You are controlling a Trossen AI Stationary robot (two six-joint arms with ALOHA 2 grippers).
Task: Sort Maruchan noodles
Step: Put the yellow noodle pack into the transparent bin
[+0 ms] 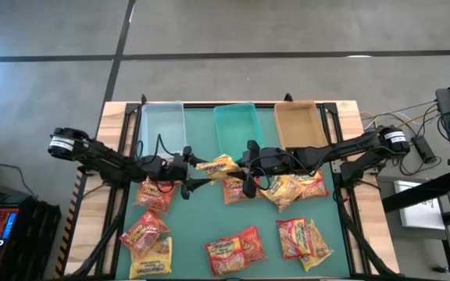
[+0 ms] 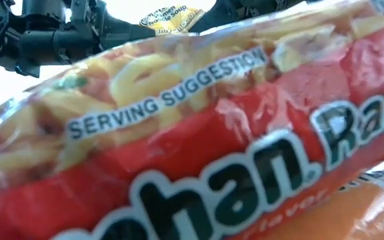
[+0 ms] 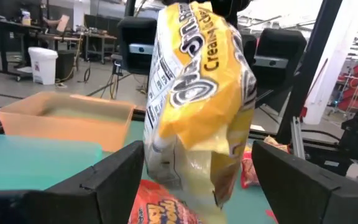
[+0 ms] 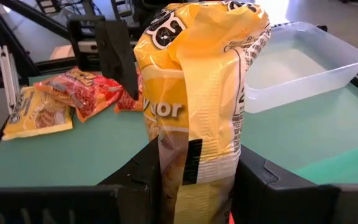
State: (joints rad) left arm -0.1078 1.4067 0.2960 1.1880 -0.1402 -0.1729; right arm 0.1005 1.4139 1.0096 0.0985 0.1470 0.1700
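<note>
Surface: green mat [image 1: 209, 234] on a wooden table, grey floor beyond. Three trays along the mat's upper edge in the high view: clear tray [image 1: 162, 125] at left, teal tray [image 1: 235, 125] in the middle, tan tray [image 1: 297, 125] at right.

Item in hand: yellow packet [image 1: 217, 165], just above centre of the high view, below the teal tray and held off the mat. Crinkled plastic, black lettering, noodles showing through a clear patch; it stands upright in the right wrist view.

Right gripper [image 4: 197, 180]: clamped on one end of the yellow packet.

Left gripper [image 3: 197, 180]: fingers spread wide on either side of the packet's other end, not touching it.

Other stock: red packets [image 1: 145, 230] and more yellow ones loose across the lower half of the mat.

Step, as judged: an arm-to-arm handover, midway. Next: the left fingers must close on the packet before the right lets go.
</note>
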